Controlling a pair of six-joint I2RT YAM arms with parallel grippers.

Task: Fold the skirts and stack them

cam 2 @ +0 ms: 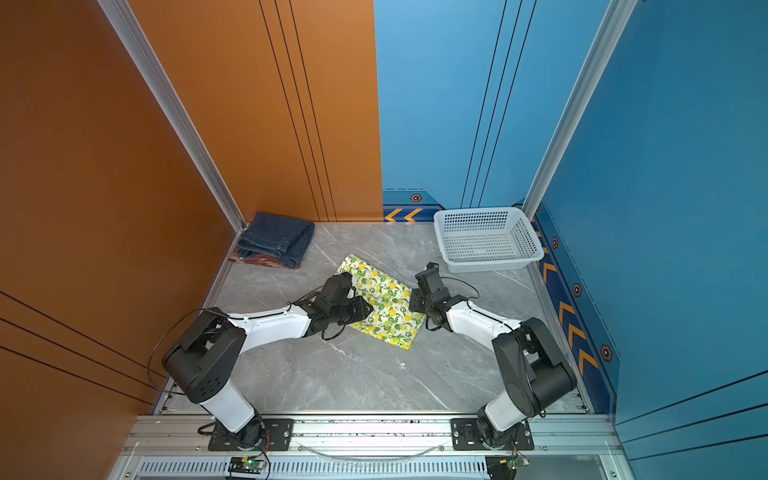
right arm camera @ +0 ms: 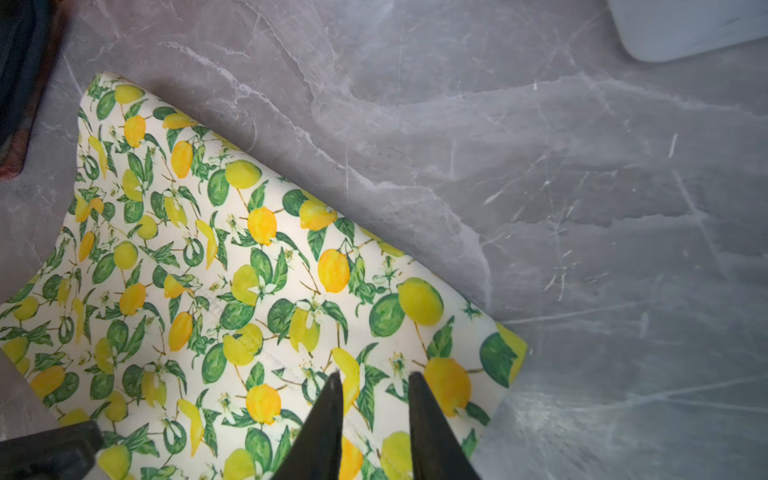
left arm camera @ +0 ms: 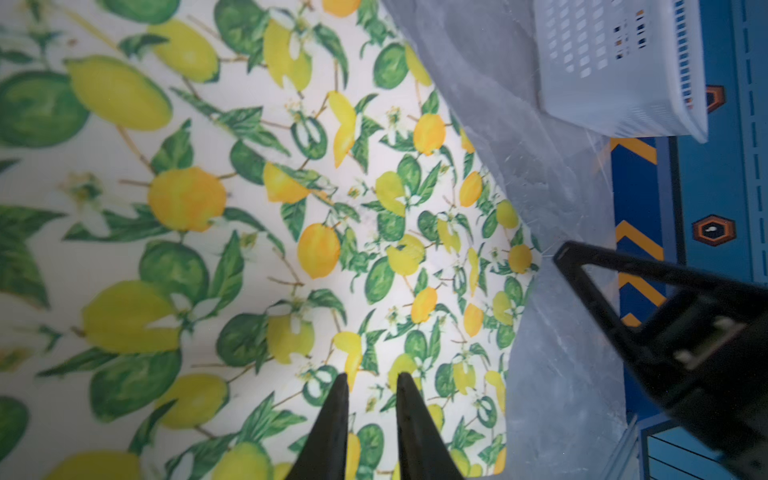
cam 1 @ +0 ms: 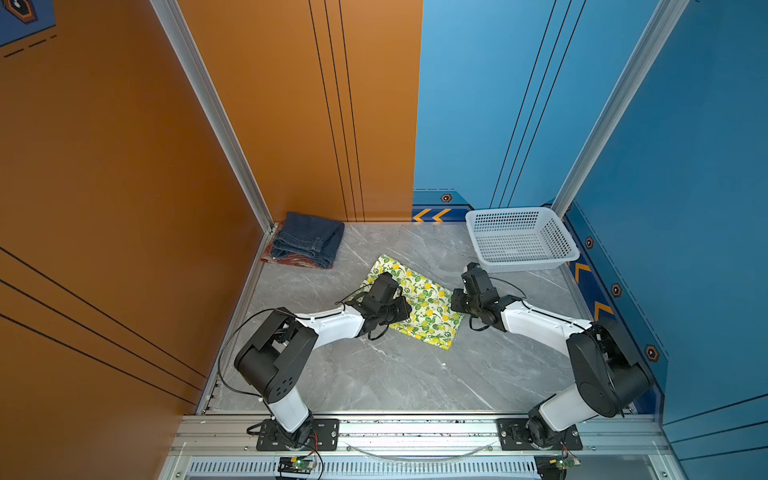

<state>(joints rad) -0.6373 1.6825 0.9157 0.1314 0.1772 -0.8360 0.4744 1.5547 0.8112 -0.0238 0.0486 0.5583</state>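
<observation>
presently, entry by entry.

left claw [left arm camera: 370, 386]: tips a little apart, nothing pinched, low over the lemon skirt [cam 1: 428, 303] near its middle.

right claw [right arm camera: 376, 382]: tips likewise a little apart, nothing between them but the print below, over the same skirt near its right-hand corner.

lemon skirt: flat on the table [cam 1: 395, 374], about the middle, a neat oblong lying slantwise. it looks already folded and is well apart from the other two.

denim skirt [cam 1: 309, 239]: folded, in the far left corner, lying on the plaid skirt [cam 1: 291, 261], of which only a red edge shows beneath.

basket [cam 1: 557, 237]: far right corner, no part in this step.

step in hand, as judged: two skirts are stacked, the third is folded but not yet on the pile, and only the right claw is at an end, the left moving over the middle.

next move calls for: the left claw to go over to the right end, by the right claw, then work on that end on the table, and only later a carry to the far left corner, and a square lay-down on the denim.
</observation>
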